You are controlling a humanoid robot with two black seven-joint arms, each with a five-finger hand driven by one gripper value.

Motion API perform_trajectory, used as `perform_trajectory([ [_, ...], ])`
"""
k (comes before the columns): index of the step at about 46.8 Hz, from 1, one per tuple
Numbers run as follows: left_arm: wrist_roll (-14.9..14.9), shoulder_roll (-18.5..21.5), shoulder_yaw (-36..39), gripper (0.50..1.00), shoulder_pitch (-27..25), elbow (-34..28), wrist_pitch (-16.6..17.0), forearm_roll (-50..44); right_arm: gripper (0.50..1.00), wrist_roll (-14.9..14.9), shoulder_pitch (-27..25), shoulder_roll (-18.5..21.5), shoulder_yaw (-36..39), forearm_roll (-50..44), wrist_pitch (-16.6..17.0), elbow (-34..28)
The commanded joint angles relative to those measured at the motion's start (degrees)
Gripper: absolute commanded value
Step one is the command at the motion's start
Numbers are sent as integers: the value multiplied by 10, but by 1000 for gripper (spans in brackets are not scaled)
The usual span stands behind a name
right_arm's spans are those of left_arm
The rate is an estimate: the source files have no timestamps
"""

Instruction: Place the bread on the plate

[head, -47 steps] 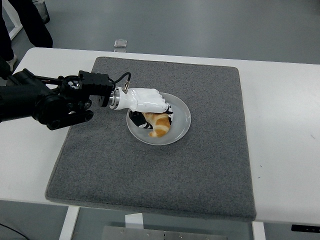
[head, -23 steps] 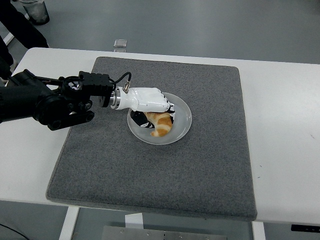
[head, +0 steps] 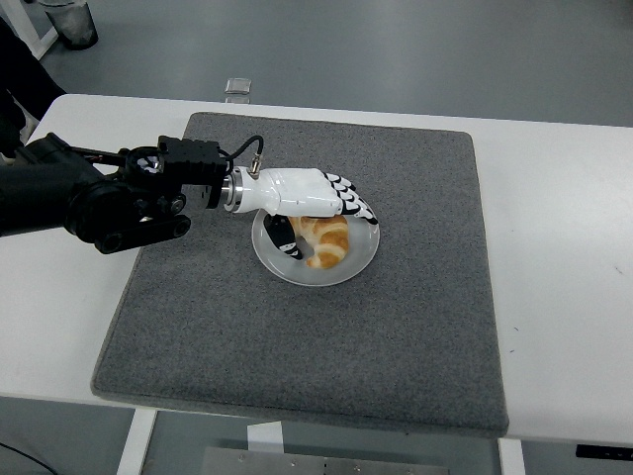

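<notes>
A golden croissant lies on the round grey plate in the middle of the dark grey mat. My left hand, white with black fingertips, hovers just over the croissant's far side. Its fingers are stretched out flat toward the right and its thumb points down beside the bread's left end. Nothing is held in it. The black left arm comes in from the left edge. No right arm shows.
The grey mat covers most of the white table. A small clear object sits at the table's far edge. A person's dark legs and a bin stand at the top left.
The left hand's fingers have uncurled from around the croissant and spread out flat. The croissant now rests free on the plate, shifted slightly right.
</notes>
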Motion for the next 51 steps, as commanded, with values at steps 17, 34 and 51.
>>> perform_trajectory([
  [17,0,64,-124,996,-89,-36,-140,-196,952,0,0,0,0,0,0,0],
  [34,37,44,-165,1000,-71,101,-166,-618,952,0,0,0,0,0,0,-1],
  [51,66,44,-241,1000,15,118,-161,-839,952,0,0,0,0,0,0,-1],
])
